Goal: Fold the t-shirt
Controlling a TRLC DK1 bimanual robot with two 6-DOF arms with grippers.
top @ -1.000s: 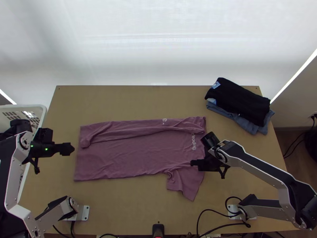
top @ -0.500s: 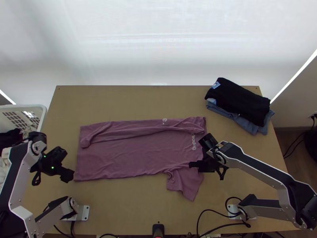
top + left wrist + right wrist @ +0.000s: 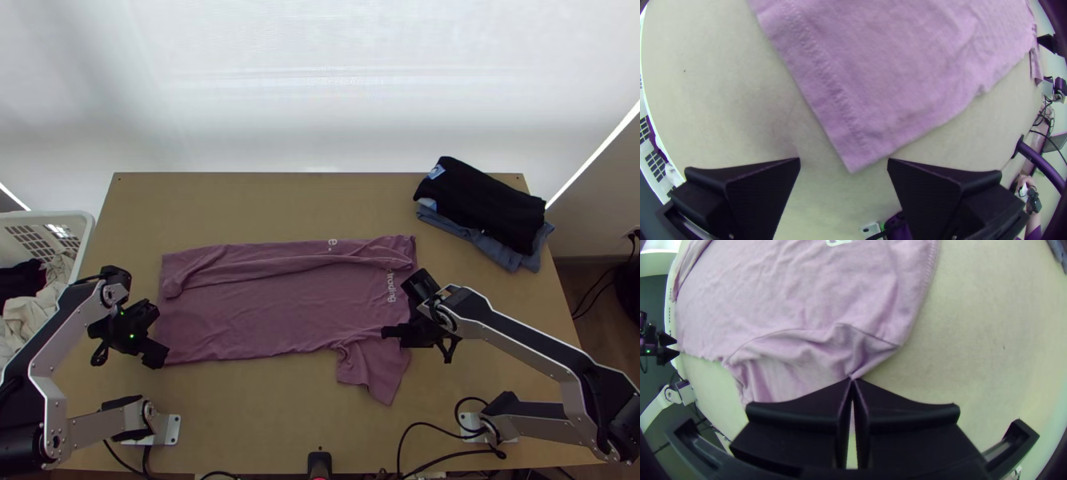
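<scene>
i have the shirt (image 3: pixel 264 320) on the table (image 3: pixel 304 200), its length running between my left fingers (image 3: pixel 157 355) and my right fingers (image 3: pixel 392 330). my left fingers stand wide apart at its near hem corner; in the left wrist view that corner pokes into the space between their tips, and i have no cloth pinched there. my right fingers are closed on a small pinch of shirt by the near sleeve (image 3: pixel 374 372), which spreads from them toward the table's near edge.

the shirt lies mostly flat, its far side folded over in a long strip (image 3: pixel 280 268) that runs beyond both sets of fingers. white print (image 3: pixel 391 286) sits just past my right fingers, on the far side.

well beyond my right fingers, toward the table's far right corner, black cloth (image 3: pixel 480 200) rests on blue cloth (image 3: pixel 500 252). outward from my left fingers is a white basket (image 3: pixel 56 214) with dark and pale clothes (image 3: pixel 28 312) inside.
</scene>
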